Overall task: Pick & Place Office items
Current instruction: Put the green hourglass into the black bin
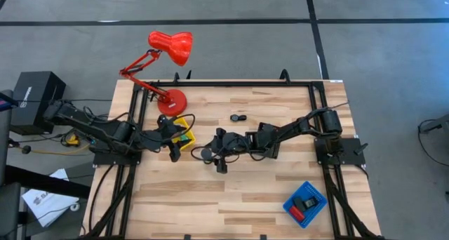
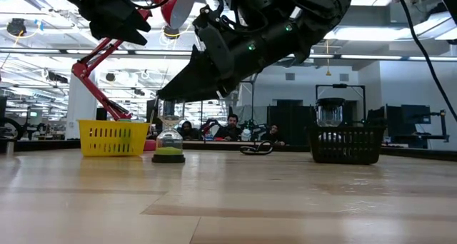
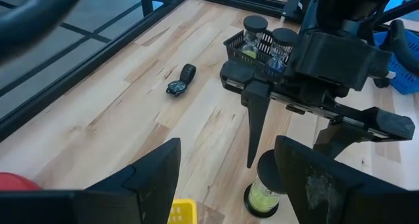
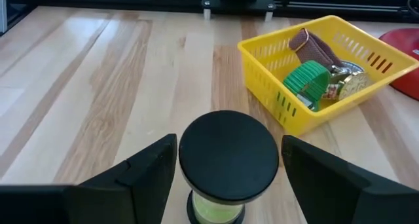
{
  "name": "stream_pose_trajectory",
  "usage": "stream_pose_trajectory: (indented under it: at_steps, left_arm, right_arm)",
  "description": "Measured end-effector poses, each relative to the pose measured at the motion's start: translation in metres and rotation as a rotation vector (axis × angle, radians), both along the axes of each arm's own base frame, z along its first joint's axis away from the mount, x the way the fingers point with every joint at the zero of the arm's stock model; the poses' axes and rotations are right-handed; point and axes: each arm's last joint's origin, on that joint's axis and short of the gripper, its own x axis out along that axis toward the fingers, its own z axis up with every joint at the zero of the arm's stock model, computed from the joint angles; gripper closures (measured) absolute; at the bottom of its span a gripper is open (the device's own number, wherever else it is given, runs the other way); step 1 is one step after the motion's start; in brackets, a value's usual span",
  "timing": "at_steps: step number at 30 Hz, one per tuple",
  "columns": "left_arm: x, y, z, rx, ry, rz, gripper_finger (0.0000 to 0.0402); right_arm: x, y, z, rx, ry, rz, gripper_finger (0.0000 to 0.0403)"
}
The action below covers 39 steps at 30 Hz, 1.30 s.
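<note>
The green-sand hourglass [image 4: 228,165] stands upright on the surface beside the yellow basket [image 4: 275,80]; the right gripper [image 4: 229,168] hovers over it, jaws apart; the left gripper [image 3: 226,178], jaws apart, hangs above the basket.

No readable text anywhere; white marks on black box [image 1: 31,92] and floor paper [image 1: 43,201] illegible.

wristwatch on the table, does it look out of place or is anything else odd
Only the wristwatch stands out: it lies loose on the bare wood, outside every basket. The hourglass stands upright between the right gripper's open fingers, and nothing looks spilled or damaged.
</note>
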Motion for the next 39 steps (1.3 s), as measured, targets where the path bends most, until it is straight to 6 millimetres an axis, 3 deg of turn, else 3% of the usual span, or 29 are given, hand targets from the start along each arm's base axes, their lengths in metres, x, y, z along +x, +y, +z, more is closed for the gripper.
stream_pose_trajectory:
  at_steps: [8, 19, 39]
  left_arm:
    - [0.0000, -0.0001, 0.0001, 0.000, -0.001, 0.000, 0.0160]
    - [0.0000, 0.0000, 0.0001, 0.000, -0.001, 0.000, 0.0160]
    - [0.0000, -0.0001, 0.0000, 0.000, 0.001, 0.000, 0.0160]
  right_arm:
    - [0.0001, -0.0020, -0.0002, 0.000, 0.002, -0.005, 0.0142]
    - [-0.0001, -0.0020, -0.0001, 0.000, 0.003, -0.004, 0.0186]
    - [-0.0086, 0.0037, 0.0076, 0.009, 0.076, 0.002, 0.0181]
